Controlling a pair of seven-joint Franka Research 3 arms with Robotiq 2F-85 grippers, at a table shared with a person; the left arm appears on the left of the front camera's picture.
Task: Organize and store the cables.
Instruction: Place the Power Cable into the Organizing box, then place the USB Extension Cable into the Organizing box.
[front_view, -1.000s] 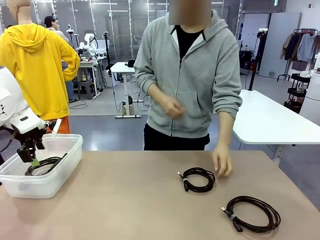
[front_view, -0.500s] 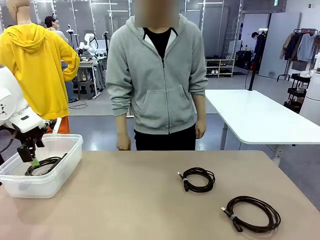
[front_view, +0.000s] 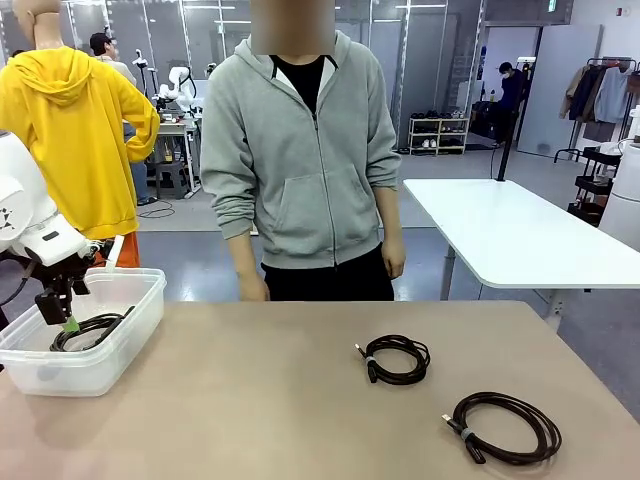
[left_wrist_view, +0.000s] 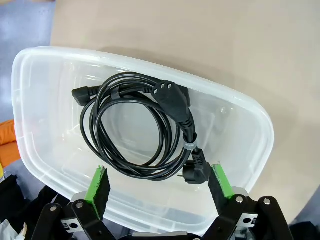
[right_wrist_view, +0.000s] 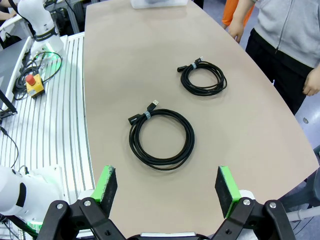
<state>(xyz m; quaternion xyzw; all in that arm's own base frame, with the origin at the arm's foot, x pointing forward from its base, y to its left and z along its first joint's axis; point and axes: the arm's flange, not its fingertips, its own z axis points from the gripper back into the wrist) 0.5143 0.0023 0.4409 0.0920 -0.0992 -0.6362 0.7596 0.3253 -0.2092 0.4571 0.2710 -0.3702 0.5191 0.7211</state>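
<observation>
Hovering over tub (left_wrist_view: 40, 100): left gripper (left_wrist_view: 159, 170), fingers wide, empty; stored cable (left_wrist_view: 172, 97) inside
Right gripper (right_wrist_view: 165, 172): wide, empty
Table (right_wrist_view: 125, 60): small coil (right_wrist_view: 186, 81) mid-table; large coil (right_wrist_view: 135, 142) apart, nearer robot-side edge

The counter (front_view: 250, 400) is smooth and matt, not shiny. The box (left_wrist_view: 240, 105) is see-through plastic with a soft shine on its rim. The cable (left_wrist_view: 172, 100) in it is black, smooth and rubbery, a bit glossy, like the cables (right_wrist_view: 190, 140) on the counter. The green pads (left_wrist_view: 98, 187) look dull. The person's hoodie (front_view: 310, 170) is soft grey cloth.
</observation>
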